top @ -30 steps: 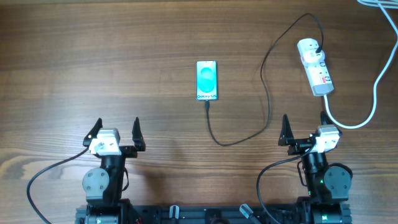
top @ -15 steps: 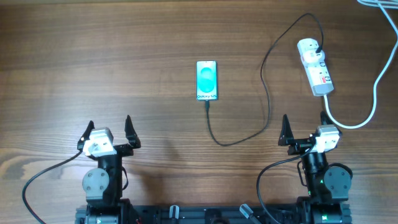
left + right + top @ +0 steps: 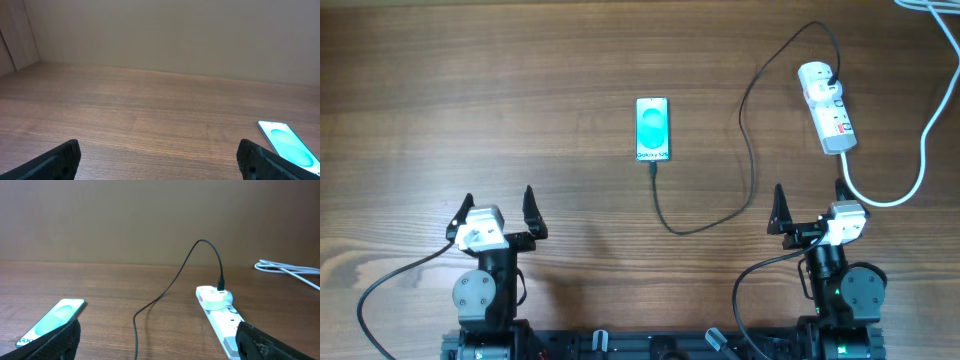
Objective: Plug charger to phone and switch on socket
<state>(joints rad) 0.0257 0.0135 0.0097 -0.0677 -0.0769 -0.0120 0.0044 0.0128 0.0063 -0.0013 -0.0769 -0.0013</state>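
Observation:
The phone (image 3: 653, 128) lies flat mid-table, cyan screen up, dark lettering at its near edge. It also shows in the left wrist view (image 3: 287, 149) and the right wrist view (image 3: 51, 320). The black charger cable (image 3: 752, 160) runs from the phone's near edge in a loop up to the white socket (image 3: 827, 121) at the far right, where its plug sits. Cable (image 3: 165, 292) and socket (image 3: 220, 312) show in the right wrist view. My left gripper (image 3: 498, 212) is open and empty near the front left. My right gripper (image 3: 810, 206) is open and empty near the front right, just below the socket.
A thick white cord (image 3: 920, 150) loops from the socket's near end up along the right table edge, and shows in the right wrist view (image 3: 287, 270). A plain wall stands behind the far table edge.
My left gripper has moved a little left; it stayed open. The right arm, phone, cable and socket have not moved.

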